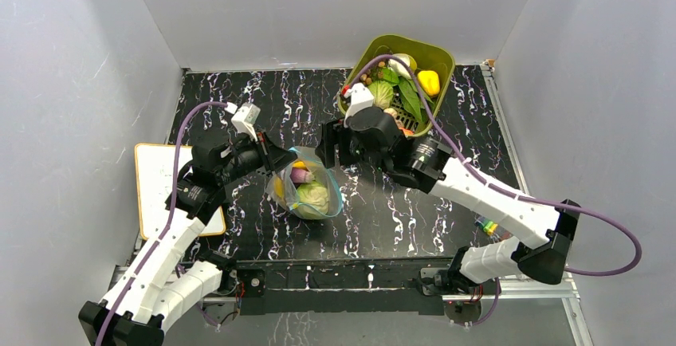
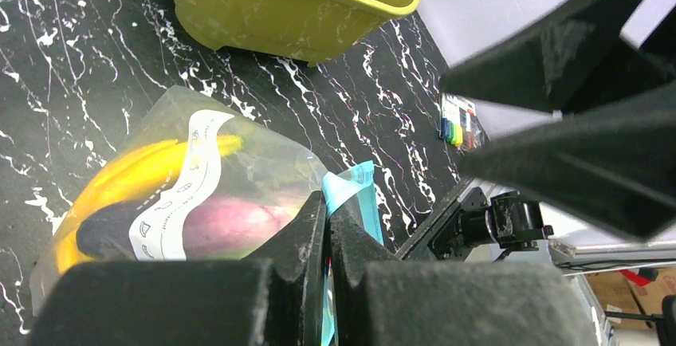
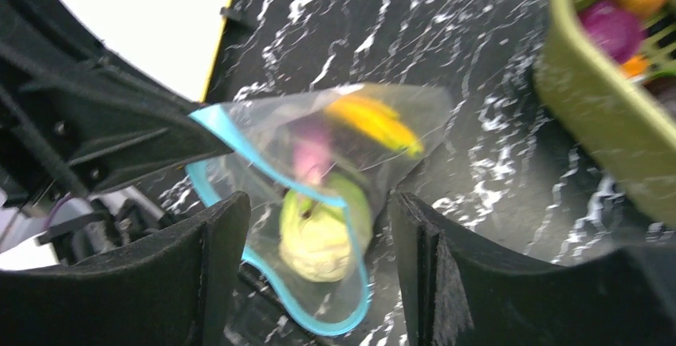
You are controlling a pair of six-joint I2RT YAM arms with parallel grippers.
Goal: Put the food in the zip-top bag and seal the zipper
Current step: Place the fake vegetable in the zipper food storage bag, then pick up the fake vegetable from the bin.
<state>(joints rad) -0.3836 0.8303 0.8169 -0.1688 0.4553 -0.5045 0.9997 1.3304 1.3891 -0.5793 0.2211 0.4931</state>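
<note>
1. Left gripper [image 2: 327, 230] fills the foreground of its wrist view. Its fingers are pressed together on the zipper [image 2: 351, 190], pinching the light blue strip at 1 end of the mouth.
2. Right gripper [image 3: 315, 202] hangs just above the bag's mouth, its 2 fingers spread wide with nothing between them.
3. Between the 2 grippers, the zip-top bag [image 1: 309, 194] sits on the middle of the black marbled table [image 1: 295, 99], near the olive-green tub [image 2: 263, 19] but apart from it.
4. From above, the bag's long axis runs roughly top to bottom. The closed end lies on the table, and the mouth is tilted up toward the right gripper, with the blue rim gaping in an open loop.
5. Inside the bag are a yellow banana [image 2: 135, 171], a purple eggplant [image 2: 231, 222] and a green cabbage [image 3: 319, 238], which is nearest the mouth.
6. More food [image 1: 398, 91] fills the tub at the far right, and a white board [image 1: 155, 186] lies at the table's left edge.
</note>
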